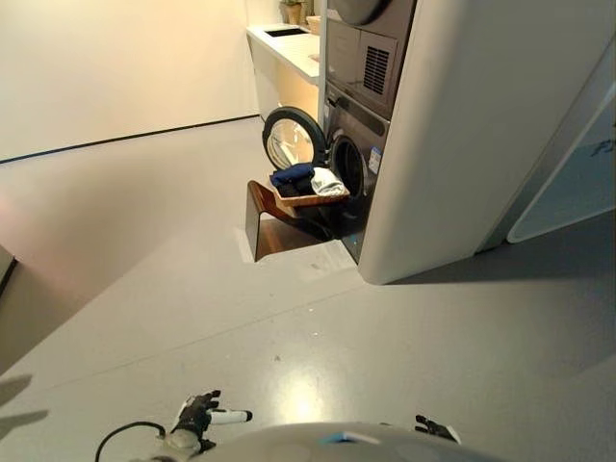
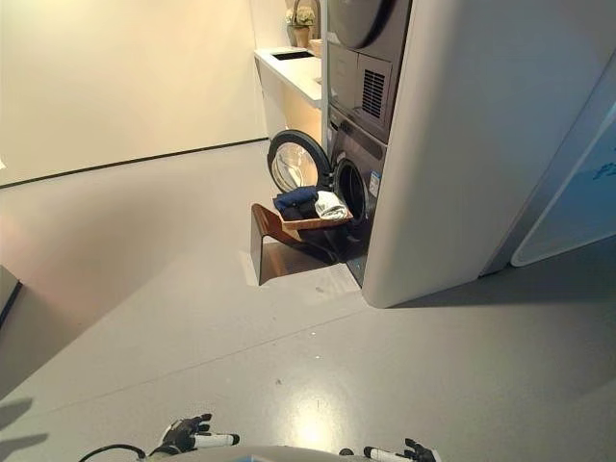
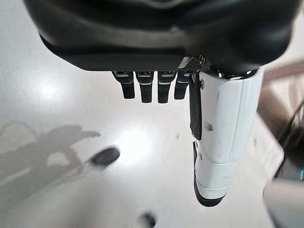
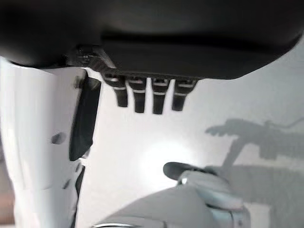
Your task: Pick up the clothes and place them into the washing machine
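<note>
Down at six o'clock, the left hand and right hand hang empty, fingers relaxed. Well ahead at twelve o'clock, the clothes sit in a basket before the washing machine; the left hand looks slightly nearer.

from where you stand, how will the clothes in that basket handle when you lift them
The clothes look like soft, folded fabric, so they will probably droop and unfold when lifted. They sit heaped above the basket rim, so one piece may drag another out. Probably light.
</note>
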`<state>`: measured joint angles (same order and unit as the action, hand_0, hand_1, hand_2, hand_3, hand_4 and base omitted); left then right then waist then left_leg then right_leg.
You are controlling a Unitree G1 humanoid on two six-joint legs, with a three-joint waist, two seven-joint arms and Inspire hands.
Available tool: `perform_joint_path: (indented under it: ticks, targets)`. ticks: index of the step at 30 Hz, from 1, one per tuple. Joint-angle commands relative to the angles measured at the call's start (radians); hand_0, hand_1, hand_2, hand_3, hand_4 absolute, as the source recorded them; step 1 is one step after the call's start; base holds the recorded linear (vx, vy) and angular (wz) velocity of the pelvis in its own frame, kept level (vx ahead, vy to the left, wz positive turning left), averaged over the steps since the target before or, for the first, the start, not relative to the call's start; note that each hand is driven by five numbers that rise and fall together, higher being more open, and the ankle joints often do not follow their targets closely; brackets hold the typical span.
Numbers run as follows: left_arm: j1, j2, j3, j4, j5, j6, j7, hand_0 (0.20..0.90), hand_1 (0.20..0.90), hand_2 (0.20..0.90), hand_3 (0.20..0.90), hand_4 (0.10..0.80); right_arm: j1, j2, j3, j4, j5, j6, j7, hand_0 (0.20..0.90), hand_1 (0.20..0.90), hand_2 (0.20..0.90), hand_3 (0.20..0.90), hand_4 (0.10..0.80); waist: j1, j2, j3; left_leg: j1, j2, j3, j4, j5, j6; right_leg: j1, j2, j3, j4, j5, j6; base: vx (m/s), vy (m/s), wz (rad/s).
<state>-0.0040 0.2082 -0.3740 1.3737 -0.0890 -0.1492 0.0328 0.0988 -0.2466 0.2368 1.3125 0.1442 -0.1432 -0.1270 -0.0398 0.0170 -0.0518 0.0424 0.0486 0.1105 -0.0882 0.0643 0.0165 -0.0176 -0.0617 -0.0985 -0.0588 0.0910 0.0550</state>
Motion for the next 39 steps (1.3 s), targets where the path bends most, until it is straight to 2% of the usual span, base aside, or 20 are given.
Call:
perform_joint_path:
  ticks: [1,8,14,18,19,21,23,24,26,27,29,30,31,33,34,35,36,37,38,39]
  targets:
    - [-0.061,-0.005,0.012,-0.002,0.024,-0.016,-0.004,0.900,0.900,0.900,0.900,0.800,-0.103,0.022,0.068,0.035,-0.046,-0.003,0.017,0.900,0.900,0.900,0.900,0.800,0.022,-0.051,0.041,0.009,-0.055,0.045,0.012,-0.070,-0.022,0.091,-0.008,-0.024,-0.015,-0.077,0.024,0.010,0.004,0.08]
    - [-0.054,-0.009,0.016,-0.002,0.023,-0.013,-0.002,0.900,0.900,0.900,0.900,0.800,-0.104,0.021,0.069,0.047,-0.060,0.004,0.010,0.900,0.900,0.900,0.900,0.800,0.025,-0.050,0.044,0.011,-0.059,0.040,0.018,-0.076,-0.018,0.094,-0.011,-0.023,-0.015,-0.079,0.025,0.006,0.004,0.05]
    - [-0.057,-0.008,0.025,-0.002,0.006,-0.009,0.001,0.900,0.900,0.900,0.900,0.800,-0.116,0.016,0.068,0.052,-0.069,0.011,0.004,0.900,0.900,0.900,0.900,0.800,0.029,-0.052,0.058,-0.011,-0.071,0.034,0.061,-0.101,0.002,0.071,-0.023,-0.014,0.035,-0.094,0.027,0.014,0.035,0.00]
    - [-0.074,-0.003,0.018,-0.006,0.005,-0.007,0.006,0.900,0.900,0.900,0.900,0.800,-0.134,0.013,0.062,0.055,-0.070,0.013,-0.004,0.900,0.900,0.900,0.900,0.800,0.031,-0.048,0.077,-0.035,-0.076,0.031,0.111,-0.129,0.025,0.014,-0.034,-0.009,0.164,-0.125,0.032,0.032,0.092,-0.05]
    - [-0.080,0.001,0.019,-0.014,0.001,-0.008,0.005,0.900,0.900,0.900,0.900,0.800,-0.140,0.008,0.053,0.062,-0.068,0.014,-0.008,0.900,0.900,0.900,0.900,0.800,0.028,-0.044,0.087,-0.030,-0.084,0.027,0.122,-0.147,0.041,-0.025,-0.044,-0.012,0.269,-0.123,0.043,0.112,0.160,-0.20]
    - [-0.090,0.009,0.017,-0.019,-0.002,-0.009,0.001,0.900,0.900,0.900,0.900,0.800,-0.139,0.003,0.045,0.075,-0.073,0.016,-0.011,0.900,0.900,0.900,0.900,0.800,0.014,-0.040,0.110,-0.015,-0.088,0.012,0.144,-0.161,0.051,-0.076,-0.054,-0.006,0.401,-0.070,0.056,0.128,0.149,-0.14]
    - [-0.096,0.018,0.018,-0.032,-0.014,-0.011,0.001,0.900,0.900,0.900,0.900,0.800,-0.138,-0.008,0.038,0.083,-0.078,0.015,-0.017,0.900,0.900,0.900,0.900,0.800,0.002,-0.032,0.134,-0.004,-0.088,-0.005,0.165,-0.176,0.064,-0.134,-0.050,0.011,0.527,-0.024,0.057,0.128,0.108,0.01]
    - [-0.100,0.024,0.019,-0.039,-0.021,-0.012,-0.001,0.900,0.900,0.900,0.900,0.800,-0.138,-0.016,0.037,0.087,-0.082,0.016,-0.021,0.900,0.900,0.900,0.900,0.800,-0.004,-0.025,0.146,0.002,-0.083,-0.016,0.175,-0.182,0.066,-0.169,-0.039,0.016,0.573,-0.020,0.052,0.162,0.082,0.11]
    - [-0.101,0.027,0.018,-0.042,-0.021,-0.012,-0.002,0.900,0.900,0.900,0.900,0.800,-0.138,-0.021,0.035,0.088,-0.084,0.016,-0.024,0.900,0.900,0.900,0.900,0.800,-0.007,-0.021,0.149,0.012,-0.084,-0.019,0.174,-0.190,0.066,-0.195,-0.045,0.009,0.570,-0.031,0.047,0.219,0.012,0.12]
    - [-0.101,0.032,0.021,-0.037,-0.022,-0.015,0.003,0.900,0.900,0.900,0.900,0.800,-0.135,-0.035,0.021,0.093,-0.089,0.018,-0.029,0.900,0.900,0.900,0.900,0.800,-0.015,-0.021,0.141,0.046,-0.089,-0.032,0.158,-0.209,0.053,-0.237,-0.072,-0.012,0.457,-0.038,0.037,0.364,-0.072,0.12]
    - [-0.107,0.033,0.021,-0.034,-0.015,-0.020,0.010,0.900,0.900,0.900,0.900,0.800,-0.140,-0.047,0.008,0.100,-0.094,0.025,-0.037,0.900,0.900,0.900,0.900,0.800,-0.029,-0.034,0.139,0.096,-0.096,-0.053,0.137,-0.236,0.034,-0.251,-0.113,-0.025,0.288,0.001,0.051,0.391,-0.118,0.23]
    - [-0.107,0.032,0.021,-0.033,-0.015,-0.020,0.010,0.900,0.900,0.900,0.900,0.800,-0.140,-0.048,0.008,0.100,-0.095,0.025,-0.037,0.900,0.900,0.900,0.900,0.800,-0.029,-0.028,0.142,0.102,-0.091,-0.055,0.136,-0.239,0.033,-0.241,-0.108,-0.030,0.280,0.004,0.051,0.460,-0.175,0.16]
    - [-0.120,0.034,0.022,-0.030,-0.010,-0.026,0.020,0.900,0.900,0.900,0.900,0.800,-0.141,-0.051,-0.008,0.102,-0.103,0.032,-0.043,0.900,0.900,0.900,0.900,0.800,-0.044,-0.042,0.138,0.166,-0.088,-0.077,0.107,-0.261,0.010,-0.293,-0.138,-0.044,0.107,0.082,0.078,0.452,-0.164,0.11]
    - [-0.125,0.035,0.024,-0.024,-0.011,-0.027,0.023,0.900,0.900,0.900,0.900,0.800,-0.143,-0.052,-0.012,0.103,-0.107,0.035,-0.043,0.900,0.900,0.900,0.900,0.800,-0.051,-0.032,0.146,0.202,-0.069,-0.083,0.094,-0.270,0.000,-0.293,-0.130,-0.058,0.044,0.105,0.087,0.444,-0.172,0.11]
    - [-0.123,0.037,0.033,-0.009,-0.010,-0.028,0.029,0.900,0.900,0.900,0.900,0.800,-0.137,-0.046,-0.012,0.103,-0.121,0.039,-0.038,0.900,0.900,0.900,0.900,0.800,-0.063,-0.038,0.133,0.249,-0.053,-0.100,0.086,-0.280,-0.014,-0.312,-0.119,-0.036,0.039,0.126,0.090,0.303,-0.126,0.36]
    - [-0.123,0.036,0.033,-0.009,-0.010,-0.028,0.029,0.900,0.900,0.900,0.900,0.800,-0.136,-0.047,-0.012,0.102,-0.121,0.039,-0.038,0.900,0.900,0.900,0.900,0.800,-0.062,-0.036,0.134,0.251,-0.051,-0.100,0.085,-0.281,-0.014,-0.310,-0.117,-0.036,0.039,0.125,0.090,0.609,-0.295,0.63]
    - [-0.110,0.034,0.043,-0.001,-0.007,-0.028,0.030,0.900,0.900,0.900,0.900,0.800,-0.113,-0.041,-0.010,0.109,-0.128,0.035,-0.032,0.900,0.900,0.900,0.900,0.800,-0.081,-0.046,0.101,0.274,-0.023,-0.125,0.105,-0.278,-0.028,-0.293,-0.078,0.030,0.040,0.135,0.069,0.464,-0.259,0.56]
    - [-0.108,0.030,0.047,0.004,-0.014,-0.028,0.036,0.900,0.900,0.900,0.900,0.800,-0.104,-0.039,-0.011,0.114,-0.126,0.033,-0.030,0.900,0.900,0.900,0.900,0.800,-0.084,-0.042,0.090,0.272,-0.005,-0.130,0.133,-0.260,-0.040,-0.276,-0.054,0.055,0.038,0.137,0.058,0.465,-0.260,0.52]
    - [-0.108,0.029,0.047,0.005,-0.015,-0.029,0.036,0.900,0.900,0.900,0.900,0.800,-0.104,-0.039,-0.011,0.114,-0.126,0.033,-0.030,0.900,0.900,0.900,0.900,0.800,-0.083,-0.040,0.090,0.272,-0.002,-0.129,0.134,-0.262,-0.041,-0.274,-0.052,0.054,0.037,0.137,0.058,0.280,-0.187,0.36]
    - [-0.102,0.022,0.051,0.013,-0.019,-0.027,0.039,0.900,0.900,0.900,0.900,0.800,-0.101,-0.034,-0.013,0.121,-0.120,0.032,-0.029,0.900,0.900,0.900,0.900,0.800,-0.083,-0.034,0.079,0.256,0.013,-0.139,0.196,-0.216,-0.055,-0.259,-0.025,0.061,0.044,0.132,0.044,0.323,-0.287,0.37]
